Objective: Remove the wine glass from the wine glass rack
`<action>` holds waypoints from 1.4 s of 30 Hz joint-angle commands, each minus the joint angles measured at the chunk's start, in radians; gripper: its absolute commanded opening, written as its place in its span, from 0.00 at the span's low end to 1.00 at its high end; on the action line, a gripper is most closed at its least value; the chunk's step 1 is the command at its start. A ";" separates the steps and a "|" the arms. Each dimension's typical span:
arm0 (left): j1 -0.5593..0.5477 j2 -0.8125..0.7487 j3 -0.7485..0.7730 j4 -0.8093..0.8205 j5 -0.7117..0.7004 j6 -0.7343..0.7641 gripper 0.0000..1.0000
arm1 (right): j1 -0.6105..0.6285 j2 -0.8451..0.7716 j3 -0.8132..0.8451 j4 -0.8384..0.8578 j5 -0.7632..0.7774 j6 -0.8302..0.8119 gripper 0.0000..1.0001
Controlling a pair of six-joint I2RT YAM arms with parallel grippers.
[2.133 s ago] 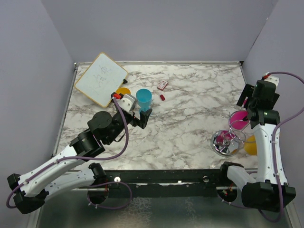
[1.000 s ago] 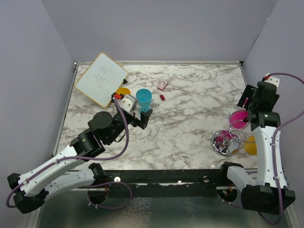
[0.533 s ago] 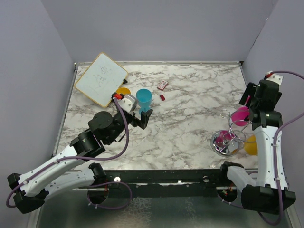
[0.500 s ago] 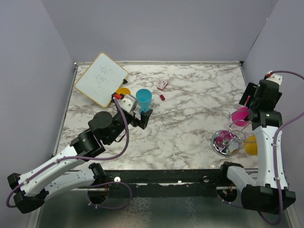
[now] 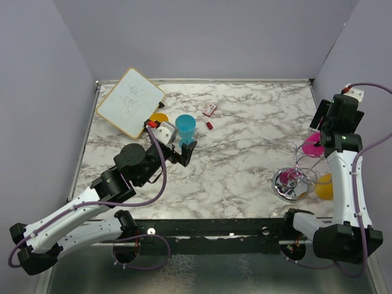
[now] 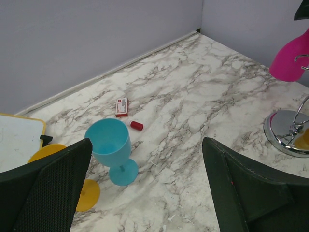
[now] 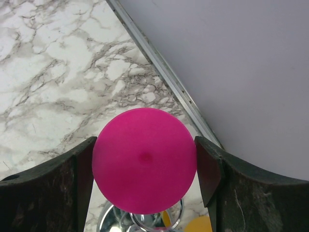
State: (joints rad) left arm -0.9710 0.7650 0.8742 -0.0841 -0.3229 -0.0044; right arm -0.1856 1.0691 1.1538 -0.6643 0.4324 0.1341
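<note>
The right tool (image 7: 144, 166) was closed onto the wine glass (image 7: 144, 154), one finger (image 7: 82, 169) against each side of its round magenta foot; the glass hung upside down, foot uppermost, over the wine glass rack (image 5: 293, 181) near the right edge of the bench (image 5: 245, 141); the rack's shiny round base stood on the marble directly below, and its thin wire arms curled up beside the pink bowl; whether the glass touched a wire arm could not be told. An orange object (image 5: 323, 187) lay just beside the rack's base, on the side toward the right wall.

The left tool (image 6: 147, 193) was spread wide and held nothing, hanging above the bench on the left half; a blue glass (image 6: 113, 150) stood upright just beyond it; a small red cap (image 6: 136, 125) and a small card (image 6: 122, 107) lay farther back, near each other; a whiteboard (image 5: 130, 101) rested in the far left corner.
</note>
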 commanded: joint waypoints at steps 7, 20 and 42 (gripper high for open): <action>-0.006 0.002 -0.009 0.009 -0.026 0.013 0.99 | -0.008 0.049 0.099 0.192 -0.218 -0.046 0.66; 0.127 0.077 -0.007 0.018 0.026 0.000 0.99 | -0.007 0.148 0.172 0.169 -0.874 0.195 0.64; 0.335 0.375 0.033 0.548 0.596 -1.098 0.97 | 0.050 0.207 -0.113 0.969 -1.432 1.078 0.65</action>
State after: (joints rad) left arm -0.6716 1.0821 0.9482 0.1986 0.1242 -0.8139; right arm -0.1665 1.2560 1.0397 0.1368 -0.9257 1.0706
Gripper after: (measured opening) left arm 0.983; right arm 0.746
